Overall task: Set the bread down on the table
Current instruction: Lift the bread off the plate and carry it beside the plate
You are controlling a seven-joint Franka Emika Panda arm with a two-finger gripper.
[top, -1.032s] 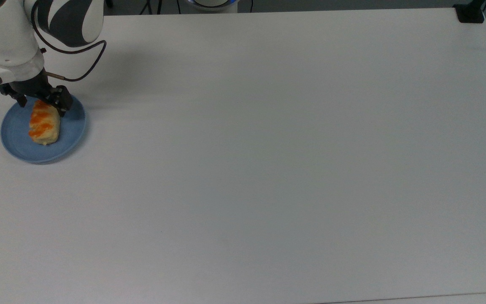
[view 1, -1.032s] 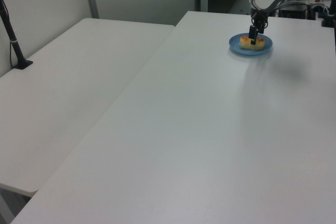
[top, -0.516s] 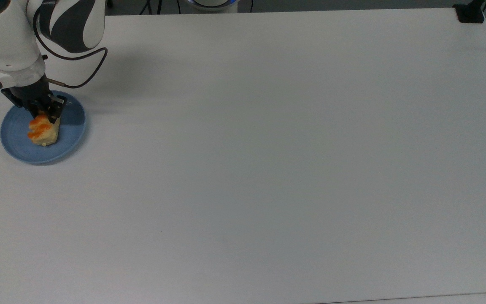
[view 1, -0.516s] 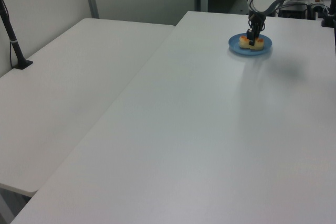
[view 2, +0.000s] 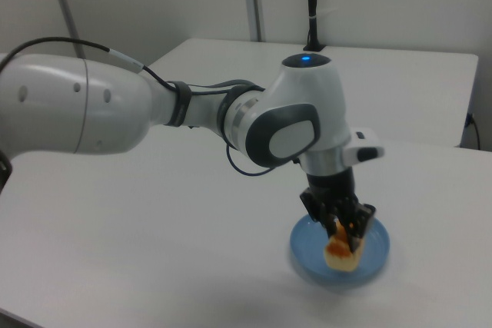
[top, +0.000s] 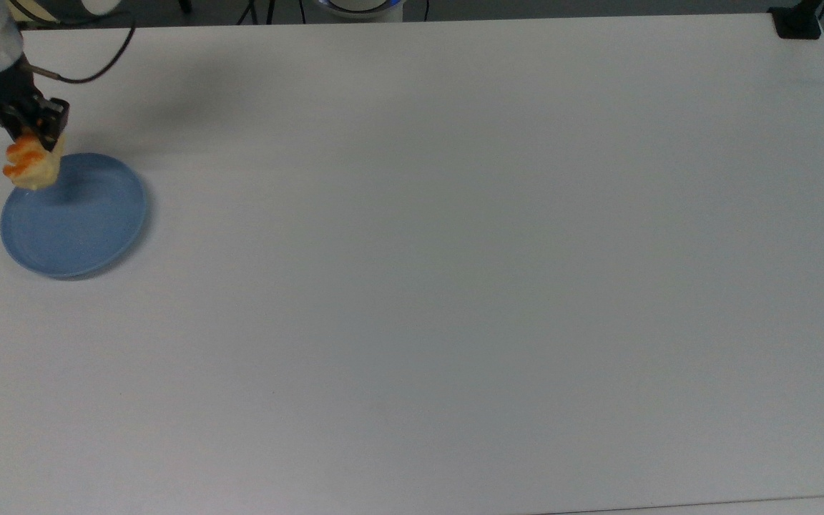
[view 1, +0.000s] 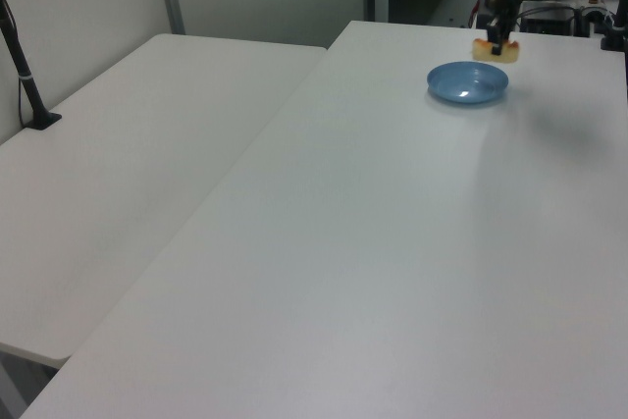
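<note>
While the white worktop (top: pixel 455 286) spreads matte and plain across nearly the whole top view, we note that what the coming move turns on is simple — bare surface lies on every side of the round blue plate (top: pixel 76 225), and most of it stretches toward the top view's right. We judge the set-down need only carry the load past the plate's rim onto that flat white plane.

Next in size comes the Franka arm (view 2: pixel 154 109), its glossy white shells and grey joint bending down over the plate in the right view. The plate itself is a shallow smooth dish with a low raised rim, and it carries nothing now.

Smaller again, the gripper (top: pixel 29 127) has its black jaws closed on the bread (top: pixel 29 163), pinching it across the middle, so the roll hangs with its long axis roughly level. It is lifted clear of the dish — in the top view it sits over the plate's upper-left rim. The roll is pale beige, soft-looking and oblong, with orange stripes near the jaws; we would expect it to give a little under the squeeze.
</note>
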